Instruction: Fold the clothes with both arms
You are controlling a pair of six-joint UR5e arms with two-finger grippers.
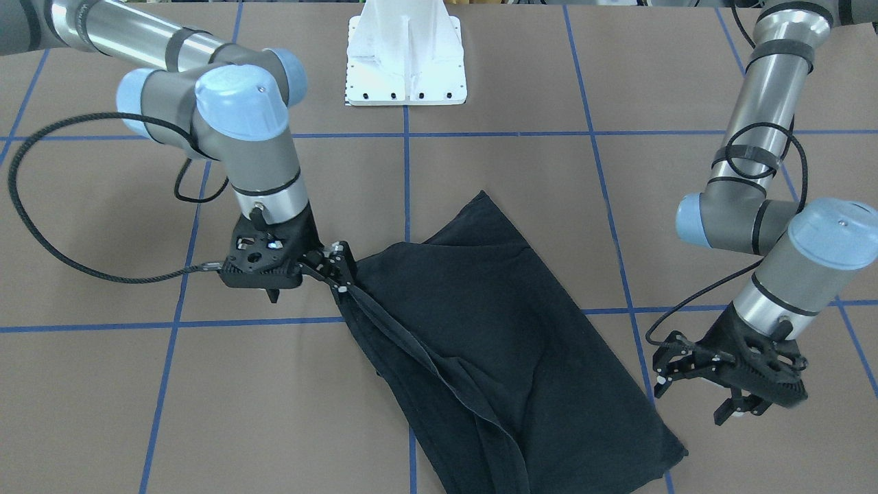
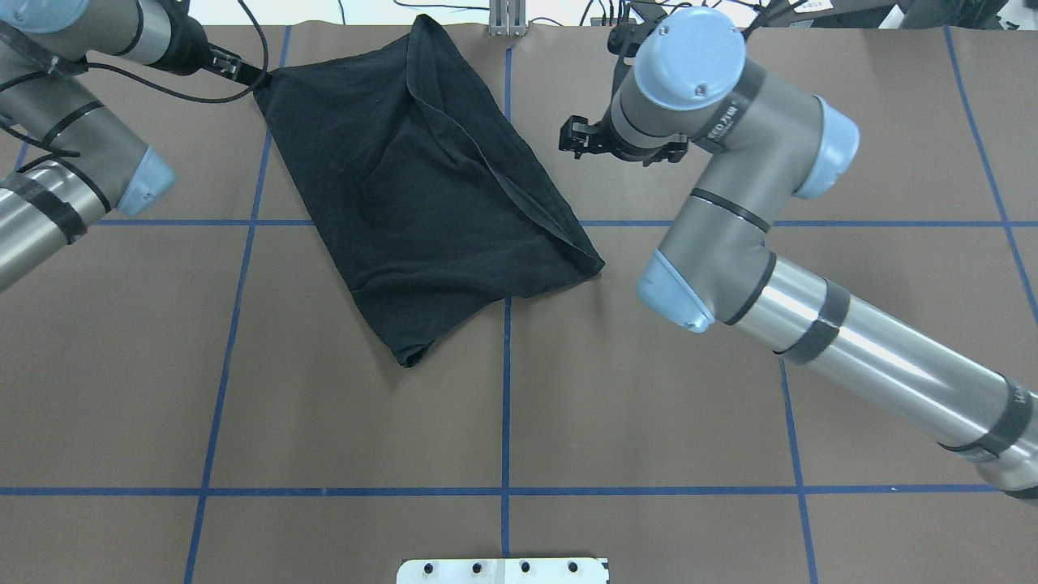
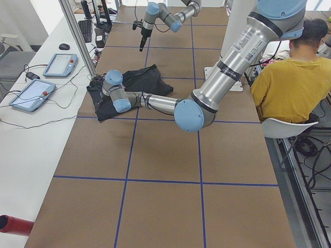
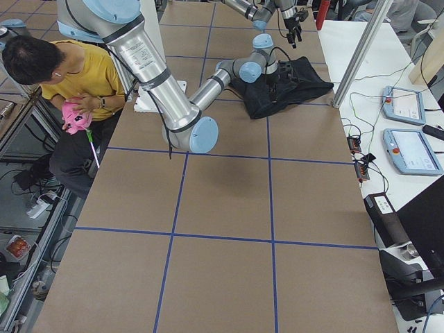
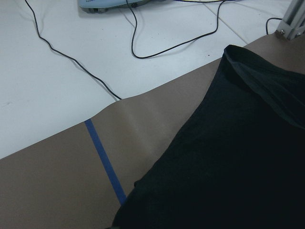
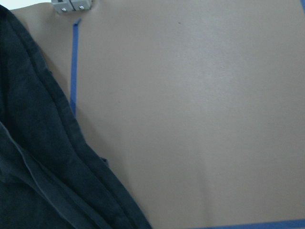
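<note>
The brown paper-covered table, ruled into big squares by blue tape, carries everything. Beside it, on the robot's side, a person in a yellow shirt sits on a white chair. The black short-sleeved T-shirt lies slantwise on the far half of the table. It is folded into a rough oblong, with a hemmed flap laid over along its right side and no print showing. It covers the centre tape line, and one corner reaches the table's far edge. The white base pedestal stands at the near edge, well apart from the shirt. On the white bench past the far edge lie two grey tablet-like pendants with loose black cables, behind a slanting aluminium post.

The silver-grey right arm reaches in from the robot's right and bends back at the elbow, its wrist turned toward the shirt. The right tool hangs above the table; the front view lines its tips up with the shirt's right corner, but the overhead view shows that corner lying flat and free. Its fingers are spread wide with nothing between them.

The silver-grey left arm stretches to the far left. The left tool hangs well above the table just beside the shirt's far left corner, fingers spread wide and holding nothing.
</note>
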